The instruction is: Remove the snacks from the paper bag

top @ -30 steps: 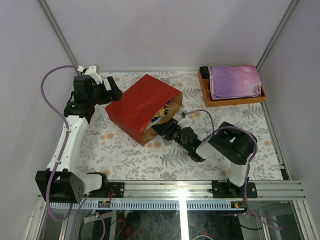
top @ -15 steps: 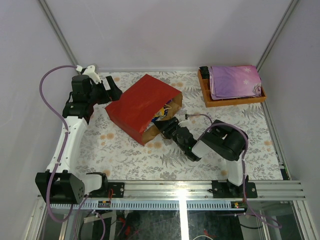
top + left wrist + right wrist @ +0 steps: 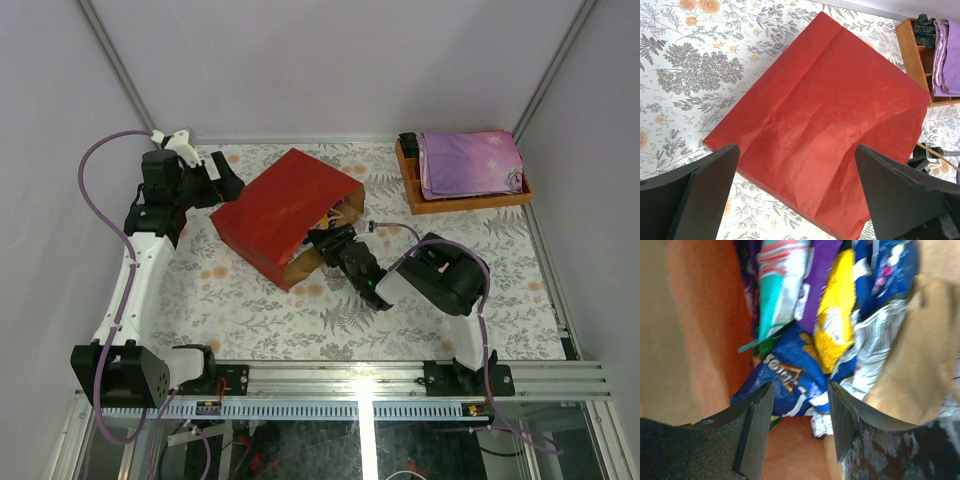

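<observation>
Right gripper (image 3: pixel 799 396) advanced into paper bag (image 3: pixel 280 205); snacks (image 3: pixel 790 372) just ahead.

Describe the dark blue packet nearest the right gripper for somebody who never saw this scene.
Find the red paper bag on the table; its open mouth faces the right gripper. Among the snacks inside, the dark blue packet lies foremost, below a yellow packet, and bears white lettering.
</observation>
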Tool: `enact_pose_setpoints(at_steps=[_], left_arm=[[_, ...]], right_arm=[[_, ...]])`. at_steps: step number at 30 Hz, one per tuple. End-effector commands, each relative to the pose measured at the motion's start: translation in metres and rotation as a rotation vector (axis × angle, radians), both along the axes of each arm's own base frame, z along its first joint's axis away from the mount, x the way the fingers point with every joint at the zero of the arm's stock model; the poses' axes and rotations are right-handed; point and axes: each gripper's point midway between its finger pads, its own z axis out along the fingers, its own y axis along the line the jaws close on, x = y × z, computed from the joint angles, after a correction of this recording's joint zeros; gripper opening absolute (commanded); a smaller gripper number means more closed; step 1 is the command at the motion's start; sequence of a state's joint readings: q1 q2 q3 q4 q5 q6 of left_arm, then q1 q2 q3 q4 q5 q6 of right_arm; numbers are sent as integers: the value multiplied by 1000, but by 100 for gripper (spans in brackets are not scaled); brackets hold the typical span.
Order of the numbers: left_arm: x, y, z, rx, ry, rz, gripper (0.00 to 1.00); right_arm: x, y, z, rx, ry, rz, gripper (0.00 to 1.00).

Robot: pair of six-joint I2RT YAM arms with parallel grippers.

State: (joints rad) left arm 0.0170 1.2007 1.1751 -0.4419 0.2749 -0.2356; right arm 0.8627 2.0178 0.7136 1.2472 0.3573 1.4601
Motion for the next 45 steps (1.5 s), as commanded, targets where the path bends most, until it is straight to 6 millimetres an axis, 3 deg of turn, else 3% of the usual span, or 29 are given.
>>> enact_pose_setpoints(at_steps=[1,7,13,23,28,32,40,45], left_arm=[[4,-1,11,-18,-55,-10,100],[4,0,11,-22,-57,-9,100],[4,0,11,-27,-55,-10,100],[3,-1,13,-36,-60,-18,100],[3,0,13,-41,-59,-21,100],[3,0,13,-47,-62,-22,100],[3,0,13,-51,-58,-24,100],[3,0,14,-58,-60,-28,100]], right_arm=[[24,-18,-18,-13,61,-97,53],[46,-16,-30,-47,69,-80,51],[57,-14,-25,-52,40,-74,51],[51,-16,4,-31,-9,-54,49],[40,-21,28,28,-30,-50,47],[40,-29,32,5,-23,-77,47],[47,-16,30,32,-16,-35,44],[30,-8,36,-12,3,13,43]])
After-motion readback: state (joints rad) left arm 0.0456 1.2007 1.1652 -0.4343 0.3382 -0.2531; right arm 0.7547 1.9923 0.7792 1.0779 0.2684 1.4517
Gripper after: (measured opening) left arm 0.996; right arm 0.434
